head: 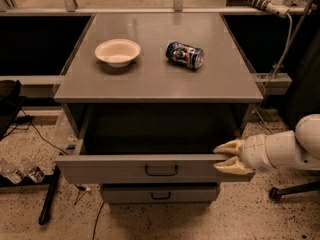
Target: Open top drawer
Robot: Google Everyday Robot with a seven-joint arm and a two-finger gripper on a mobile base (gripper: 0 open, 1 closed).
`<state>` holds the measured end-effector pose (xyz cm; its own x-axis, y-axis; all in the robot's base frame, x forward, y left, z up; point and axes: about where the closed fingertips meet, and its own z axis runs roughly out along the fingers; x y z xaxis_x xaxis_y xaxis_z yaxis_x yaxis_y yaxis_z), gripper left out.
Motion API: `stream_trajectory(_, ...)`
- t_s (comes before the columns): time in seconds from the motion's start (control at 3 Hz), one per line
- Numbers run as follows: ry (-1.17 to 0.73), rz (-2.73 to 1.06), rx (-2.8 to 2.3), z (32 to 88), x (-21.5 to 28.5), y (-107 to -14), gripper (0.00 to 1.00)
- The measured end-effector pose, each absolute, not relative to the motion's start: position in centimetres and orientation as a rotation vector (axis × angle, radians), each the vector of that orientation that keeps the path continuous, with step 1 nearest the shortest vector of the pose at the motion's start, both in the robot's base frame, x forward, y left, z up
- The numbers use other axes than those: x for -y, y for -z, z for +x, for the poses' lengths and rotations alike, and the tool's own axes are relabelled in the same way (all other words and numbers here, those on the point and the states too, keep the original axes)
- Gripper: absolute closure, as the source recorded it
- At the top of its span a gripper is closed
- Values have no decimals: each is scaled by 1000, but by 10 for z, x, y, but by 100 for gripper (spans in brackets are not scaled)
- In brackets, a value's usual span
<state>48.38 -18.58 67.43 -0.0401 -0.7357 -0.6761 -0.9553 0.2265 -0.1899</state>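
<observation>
Your drawer (115, 169) already stands well out from the cabinet (160, 81), its grey inside in shadow and, as far as you can see, holding nothing. Judge it as stiff sheet metal: rigid and not fragile, likely sliding straight on its runners, though a pull from one corner could skew it. The best hold is the black loop handle (161, 170) at the middle of the front; the top rim is a smooth second choice.

Your gripper (226, 157) sits at the right end of the front. Its two fingers are spread apart, one above the rim and one lower against the front face. You cannot tell whether they touch the metal.

A bowl (118, 52) and a can (184, 55) lying on its side rest on the cabinet top, well clear of the drawer's path. A shallower drawer (130, 194) below is closed. On the floor, a black bar (50, 196) lies to the left and a chair base (295, 190) sits near your arm.
</observation>
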Motion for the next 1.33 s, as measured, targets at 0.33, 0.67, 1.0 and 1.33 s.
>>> stream_trajectory(0.33, -415, -1551, -1829, 473, 190, -673, 100)
stream_trajectory(0.67, -415, -1551, -1829, 473, 190, -676, 100)
stream_trajectory(1.0, -415, -1551, -1829, 473, 190, -676, 81)
stream_trajectory(1.33, -416, -1551, -1829, 473, 190, -676, 57)
